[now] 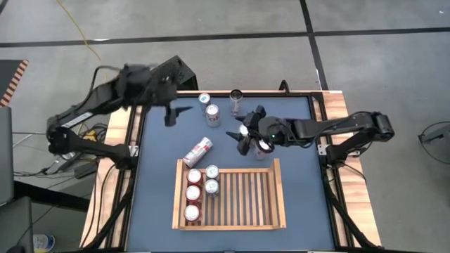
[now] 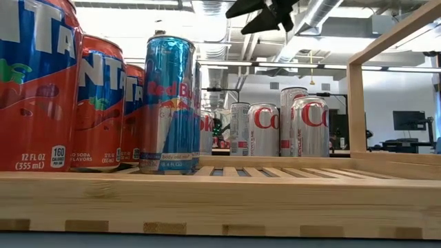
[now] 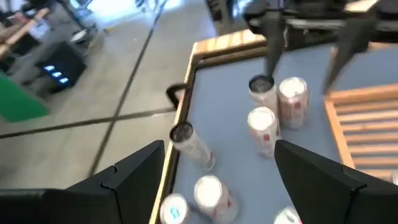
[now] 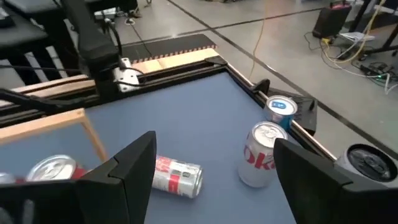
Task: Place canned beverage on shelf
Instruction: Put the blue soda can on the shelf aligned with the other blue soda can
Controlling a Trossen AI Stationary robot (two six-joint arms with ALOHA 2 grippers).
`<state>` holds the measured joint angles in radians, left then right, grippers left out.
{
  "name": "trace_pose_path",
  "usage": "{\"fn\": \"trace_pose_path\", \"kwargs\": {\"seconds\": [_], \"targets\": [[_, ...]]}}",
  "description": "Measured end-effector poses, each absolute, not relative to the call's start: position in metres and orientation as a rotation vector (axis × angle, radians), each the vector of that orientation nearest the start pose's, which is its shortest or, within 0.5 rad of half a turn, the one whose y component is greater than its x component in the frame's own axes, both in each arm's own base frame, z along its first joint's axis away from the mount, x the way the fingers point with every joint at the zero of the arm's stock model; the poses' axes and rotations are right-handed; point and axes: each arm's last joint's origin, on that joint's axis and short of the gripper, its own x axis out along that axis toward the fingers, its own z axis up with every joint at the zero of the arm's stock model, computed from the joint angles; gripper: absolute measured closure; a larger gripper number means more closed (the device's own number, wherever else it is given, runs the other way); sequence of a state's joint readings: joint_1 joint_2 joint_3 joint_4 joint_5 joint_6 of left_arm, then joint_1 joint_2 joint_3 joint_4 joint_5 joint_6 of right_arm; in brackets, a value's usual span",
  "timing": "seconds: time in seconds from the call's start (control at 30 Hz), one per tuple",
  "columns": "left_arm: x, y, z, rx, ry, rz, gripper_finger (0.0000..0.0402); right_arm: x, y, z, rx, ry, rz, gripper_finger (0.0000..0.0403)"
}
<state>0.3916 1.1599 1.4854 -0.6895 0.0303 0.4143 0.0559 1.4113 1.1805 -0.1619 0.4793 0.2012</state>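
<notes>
Blue wood-edged surface [image 1: 295,140] carrying light-wood slatted shelf [image 1: 246,200] at lower centre, five cans filling its left end. Silver-red can [image 1: 197,152] lying on its side just above shelf, long axis diagonal. Right gripper [image 1: 242,137] hovering right of it, farther back, jaws open, empty. Left gripper [image 1: 171,112] moving at upper left, jaws parted, empty.

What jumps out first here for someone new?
The flat light-wood slatted tray near the table's front edge, with five upright cans packed into its left end and the rest bare. Just behind it, a silver-and-red can lying on its side on the blue tabletop. Both dark grippers hang open above: left gripper at the back left, right gripper mid-table.
</notes>
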Motion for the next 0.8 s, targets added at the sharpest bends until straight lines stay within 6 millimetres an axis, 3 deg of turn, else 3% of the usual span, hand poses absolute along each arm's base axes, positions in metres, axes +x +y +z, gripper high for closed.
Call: {"fn": "trace_pose_path", "kwargs": {"seconds": [0.13, 0.43, 0.6, 0.8], "targets": [[0.208, 0.128, 0.431, 0.252, 0.458, 0.233, 0.0109, 0.314, 0.010, 0.325, 0.065, 0.401, -0.452, 0.0112], [0.236, 0.204, 0.376, 0.217, 0.609, 0.185, 0.0109, 0.313, 0.010, 0.323, 0.056, 0.425, -0.458, 0.0112], [0.245, 0.234, 0.350, 0.222, 0.657, 0.192, 0.0109, 0.313, 0.012, 0.323, 0.062, 0.427, -0.454, 0.0112], [0.253, 0.250, 0.327, 0.175, 0.707, 0.174, 0.0109, 0.312, 0.018, 0.323, 0.060, 0.427, -0.437, 0.0112]]}}
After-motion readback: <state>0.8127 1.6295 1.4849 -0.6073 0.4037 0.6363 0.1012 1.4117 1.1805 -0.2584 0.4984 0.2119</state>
